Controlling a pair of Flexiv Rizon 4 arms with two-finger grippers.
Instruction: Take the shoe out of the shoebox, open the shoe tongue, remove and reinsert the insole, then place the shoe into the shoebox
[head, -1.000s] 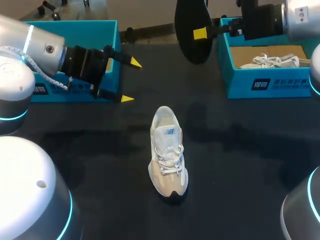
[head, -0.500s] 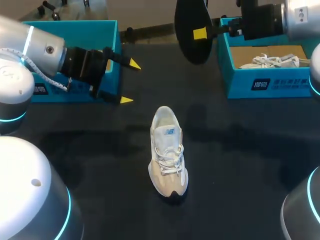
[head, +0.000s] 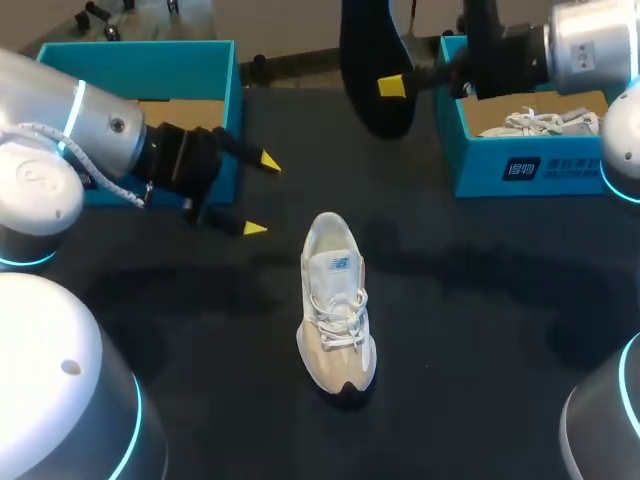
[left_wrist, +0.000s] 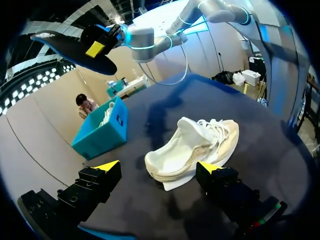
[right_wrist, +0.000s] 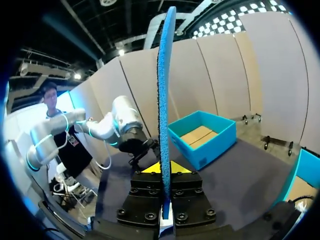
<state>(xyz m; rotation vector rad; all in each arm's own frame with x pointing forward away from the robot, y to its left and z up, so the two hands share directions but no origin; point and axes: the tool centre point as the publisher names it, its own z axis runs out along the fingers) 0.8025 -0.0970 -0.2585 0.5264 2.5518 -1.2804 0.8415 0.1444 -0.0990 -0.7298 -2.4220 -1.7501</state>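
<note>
Head view showed the cream lace-up sneaker (head: 337, 320) out on the black table (head: 480, 300), its dark flat insole (head: 368, 45) clamped aloft in the right gripper (head: 392, 86), left gripper (head: 260, 195) spread empty near the sneaker; reinsertion and reboxing apparently remained.

Site: robotics lab, manipulation test station. Indicators: left arm (head: 90, 130) and right arm (head: 590, 40) (cyan light rings on joints) flanking black table (head: 480, 300); teal left shoebox (head: 140, 50), teal right shoebox (head: 570, 165) at far corners; lone sneaker (head: 337, 300) mid-table.

Two shoes (head: 338, 320) (head: 540, 122), two teal shoeboxes (head: 140, 52) (head: 480, 165), one dark insole (head: 365, 60)
</note>
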